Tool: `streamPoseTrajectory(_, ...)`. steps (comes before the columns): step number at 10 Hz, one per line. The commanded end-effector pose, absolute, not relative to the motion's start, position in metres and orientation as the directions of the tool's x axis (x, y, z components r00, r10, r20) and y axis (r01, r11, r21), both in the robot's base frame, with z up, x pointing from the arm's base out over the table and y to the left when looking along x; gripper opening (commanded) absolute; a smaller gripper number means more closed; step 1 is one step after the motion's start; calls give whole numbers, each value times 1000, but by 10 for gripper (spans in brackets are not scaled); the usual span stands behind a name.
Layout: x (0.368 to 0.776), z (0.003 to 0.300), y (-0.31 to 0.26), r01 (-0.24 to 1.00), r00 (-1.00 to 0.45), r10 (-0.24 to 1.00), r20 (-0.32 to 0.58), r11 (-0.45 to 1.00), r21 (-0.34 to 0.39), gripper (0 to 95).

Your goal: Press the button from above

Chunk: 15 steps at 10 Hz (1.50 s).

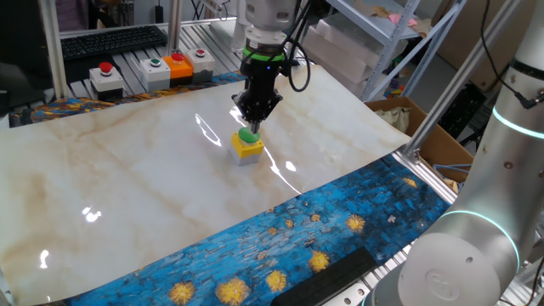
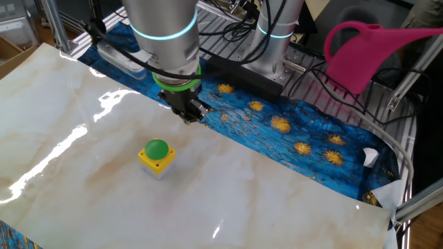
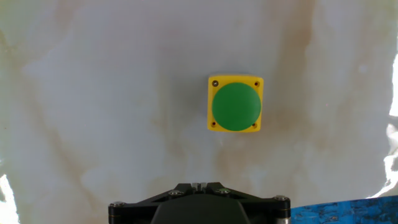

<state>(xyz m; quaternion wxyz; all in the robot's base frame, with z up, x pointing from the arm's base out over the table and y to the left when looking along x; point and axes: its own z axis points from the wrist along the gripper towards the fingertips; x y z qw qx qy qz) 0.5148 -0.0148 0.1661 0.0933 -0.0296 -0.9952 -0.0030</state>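
Hanging over the marble-patterned table top (image 1: 127,195), the gripper (image 1: 255,115) was above the button (image 1: 247,135) and not touching it, so the press itself had not been made. In one fixed view the fingertips appeared just over the green dome, at about 12 o'clock from it. The other fixed view showed the gripper (image 2: 192,111) standing clear of the button (image 2: 156,149), which lay toward 7 o'clock from the fingertips, with bare table between them. In my judgement the approach was under way but not finished: the hand needed to come squarely over the dome and then descend. The fingers were together; the hand view caught only the black body of the hand at its lower edge.

The button (image 3: 236,106) in the hand view sat right of centre, toward 3 o'clock from the middle of the frame. It was a round, smooth green dome filling most of the top face of a small yellow box (image 3: 214,121), with a small screw at each corner of that face. The box sat flat and square on the table, upright, with nothing touching it. The dome appeared raised and unpressed, as far as these views allowed.
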Motion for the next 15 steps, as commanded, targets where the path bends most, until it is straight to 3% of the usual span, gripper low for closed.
streamPoseTrajectory(1, 516, 166, -17, 49, -983, 51, 178, 999, -11, 0)
streamPoseTrajectory(5, 523, 168, -17, 75, -986, 74, 148, 997, 1, 0)
streamPoseTrajectory(15, 539, 175, -14, 125, -978, 122, 170, 992, 7, 0)
